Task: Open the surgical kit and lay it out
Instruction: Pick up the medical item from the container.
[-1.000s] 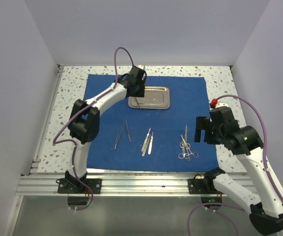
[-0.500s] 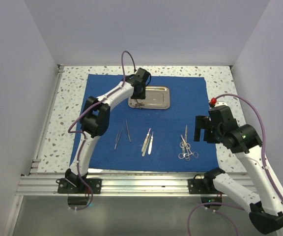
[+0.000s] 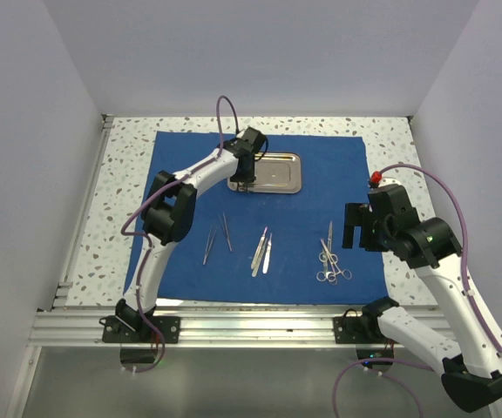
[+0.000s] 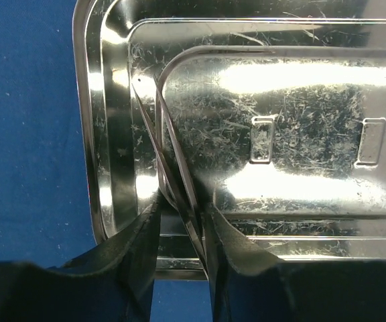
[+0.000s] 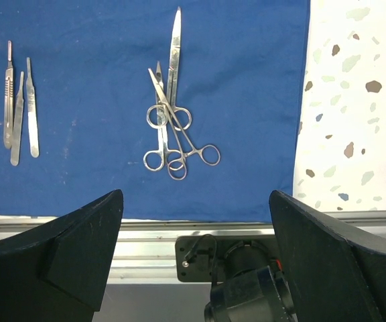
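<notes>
The royal-blue cloth [image 3: 321, 187] lies spread flat on the table. The steel tray [image 3: 277, 171] sits on its far middle. My left gripper [image 3: 244, 180] is at the tray's left end, closing on thin silver tweezers [image 4: 158, 124] whose tips rest inside the tray [image 4: 300, 134]. More tweezers [image 3: 216, 237], flat steel handles [image 3: 261, 251] and a pile of scissors and forceps [image 3: 330, 259] lie in a row on the cloth's near half. My right gripper [image 3: 353, 228] hovers open and empty above the cloth's right edge; the scissors and forceps [image 5: 169, 127] lie ahead of it [image 5: 193, 201].
The speckled tabletop [image 3: 125, 174] surrounds the cloth. White walls enclose the left, back and right. An aluminium rail [image 3: 234, 326] with both arm bases runs along the near edge. The right arm's base [image 5: 246, 282] shows below the cloth's edge.
My left gripper has come down to the tray's left end around the tweezers, and its elbow has swung right. The right arm has barely moved.
</notes>
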Controlling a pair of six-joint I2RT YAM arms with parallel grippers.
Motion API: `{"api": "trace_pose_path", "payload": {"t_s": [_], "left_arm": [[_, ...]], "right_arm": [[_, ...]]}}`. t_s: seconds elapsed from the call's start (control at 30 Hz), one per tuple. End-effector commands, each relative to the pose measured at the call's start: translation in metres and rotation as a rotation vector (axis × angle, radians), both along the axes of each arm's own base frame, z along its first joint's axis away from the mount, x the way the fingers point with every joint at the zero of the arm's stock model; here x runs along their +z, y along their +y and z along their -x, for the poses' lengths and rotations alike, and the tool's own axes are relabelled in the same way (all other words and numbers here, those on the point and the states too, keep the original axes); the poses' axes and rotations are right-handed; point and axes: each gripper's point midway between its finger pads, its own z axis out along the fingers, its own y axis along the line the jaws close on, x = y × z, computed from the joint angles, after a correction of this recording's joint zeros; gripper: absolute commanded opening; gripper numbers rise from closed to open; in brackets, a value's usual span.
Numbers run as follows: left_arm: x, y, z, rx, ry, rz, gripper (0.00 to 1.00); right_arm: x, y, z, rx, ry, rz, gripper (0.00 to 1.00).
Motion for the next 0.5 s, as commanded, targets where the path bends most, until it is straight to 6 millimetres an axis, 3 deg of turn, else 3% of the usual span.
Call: {"api": "trace_pose_path", "payload": {"t_s": [0.0, 0.03, 0.17, 0.27, 0.47], "left_arm": [[0.021, -0.001, 0.002, 0.020, -0.032, 0.032, 0.35], [0.020, -0.003, 0.003, 0.018, -0.029, 0.038, 0.33], [0.012, -0.006, 0.007, 0.009, -0.004, 0.051, 0.00], [0.022, -0.010, 0.004, 0.001, -0.024, 0.067, 0.00], [0.078, -0.008, -0.006, -0.019, -0.126, 0.085, 0.00]], "right_arm": [[0.005, 0.003, -0.005, 0.024, -0.026, -0.004, 0.94], [0.005, 0.003, -0.005, 0.023, -0.028, -0.004, 0.94], [0.005, 0.003, -0.005, 0.024, -0.026, -0.004, 0.94], [0.005, 0.004, -0.004, 0.027, -0.025, -0.005, 0.94], [0.004, 0.004, -0.004, 0.027, -0.020, -0.007, 0.94]]}}
